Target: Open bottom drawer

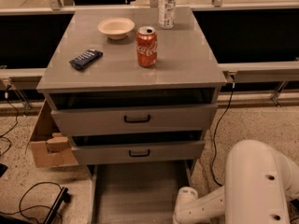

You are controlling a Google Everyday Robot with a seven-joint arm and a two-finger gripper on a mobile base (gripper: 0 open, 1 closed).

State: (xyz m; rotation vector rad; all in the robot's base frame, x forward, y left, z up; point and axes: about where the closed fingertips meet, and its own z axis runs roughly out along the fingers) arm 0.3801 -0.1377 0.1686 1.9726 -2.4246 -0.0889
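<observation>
The bottom drawer (135, 190) of the grey cabinet stands pulled far out towards me. Its plain grey tray shows below the middle drawer (139, 152). Its front panel and black handle are cut off by the bottom edge of the camera view. My white arm (254, 185) comes in from the lower right, and its wrist (186, 205) sits at the drawer's right front corner. My gripper lies past the wrist, below the picture's edge, and is hidden.
The top drawer (136, 119) and middle drawer are each slightly ajar. On the cabinet top stand a red cola can (146, 46), a white bowl (116, 27), a clear bottle (167, 6) and a dark snack bar (85, 59). A cardboard box (46, 143) and cables (32, 199) lie at the left.
</observation>
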